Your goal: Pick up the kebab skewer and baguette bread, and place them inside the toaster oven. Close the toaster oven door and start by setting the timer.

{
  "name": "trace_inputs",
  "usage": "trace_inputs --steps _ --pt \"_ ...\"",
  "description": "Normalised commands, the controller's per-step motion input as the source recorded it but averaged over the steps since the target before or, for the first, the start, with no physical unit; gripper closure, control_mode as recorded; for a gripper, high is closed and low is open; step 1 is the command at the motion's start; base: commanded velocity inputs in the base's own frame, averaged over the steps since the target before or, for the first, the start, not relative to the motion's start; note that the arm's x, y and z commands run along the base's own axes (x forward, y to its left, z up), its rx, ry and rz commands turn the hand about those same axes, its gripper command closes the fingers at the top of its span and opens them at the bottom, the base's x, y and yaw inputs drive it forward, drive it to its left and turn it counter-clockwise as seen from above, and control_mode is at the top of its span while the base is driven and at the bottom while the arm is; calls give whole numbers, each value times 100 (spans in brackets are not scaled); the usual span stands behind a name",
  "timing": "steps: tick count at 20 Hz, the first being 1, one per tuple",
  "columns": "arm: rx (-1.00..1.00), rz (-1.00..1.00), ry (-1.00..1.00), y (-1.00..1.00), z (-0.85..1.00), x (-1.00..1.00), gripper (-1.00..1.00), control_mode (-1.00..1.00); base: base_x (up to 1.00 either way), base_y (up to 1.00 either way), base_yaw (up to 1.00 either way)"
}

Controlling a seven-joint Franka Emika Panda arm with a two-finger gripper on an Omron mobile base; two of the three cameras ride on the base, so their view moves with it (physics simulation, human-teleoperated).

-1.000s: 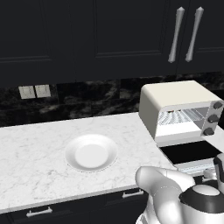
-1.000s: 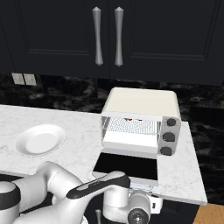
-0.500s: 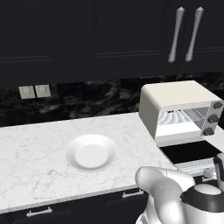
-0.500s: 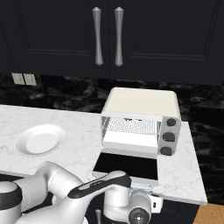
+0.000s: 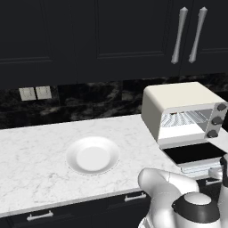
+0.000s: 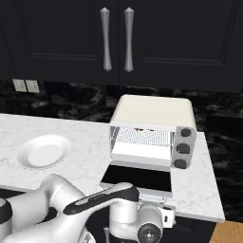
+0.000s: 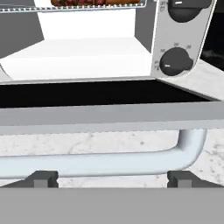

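The cream-white toaster oven [image 5: 182, 104] [image 6: 154, 126] stands on the counter's right end. Its door [image 6: 137, 176] [image 7: 100, 94] lies folded down flat, dark glass up. On the wire rack at the top of the hand view lie the kebab skewer [image 7: 78, 2], with dark red chunks, and the orange-brown baguette bread [image 7: 124, 2] beside it. My gripper [image 7: 111, 179] is open at the door's front edge. Its fingertips [image 7: 41, 178] sit wide apart just under the pale bar handle [image 7: 100, 162]. Two dark knobs [image 7: 175, 63] show on the right.
A white plate [image 5: 92, 156] [image 6: 43, 152] sits on the marble counter [image 5: 35, 164] left of the oven. Dark upper cabinets with long handles [image 6: 116, 38] hang above. My arm [image 6: 71, 209] reaches low in front of the counter edge.
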Motion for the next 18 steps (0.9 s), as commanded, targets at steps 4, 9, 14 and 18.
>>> trace_inputs --steps 4,9,14,18 --pt "0 0 -5 23 32 24 -100 -100 0 0 0" --pt "0 -1 0 0 -1 0 -100 -100 0 0 0" --pt "0 -6 0 -20 -13 -35 -100 -100 0 0 0" --pt "0 -6 0 -16 -9 -18 -100 -100 0 0 0"
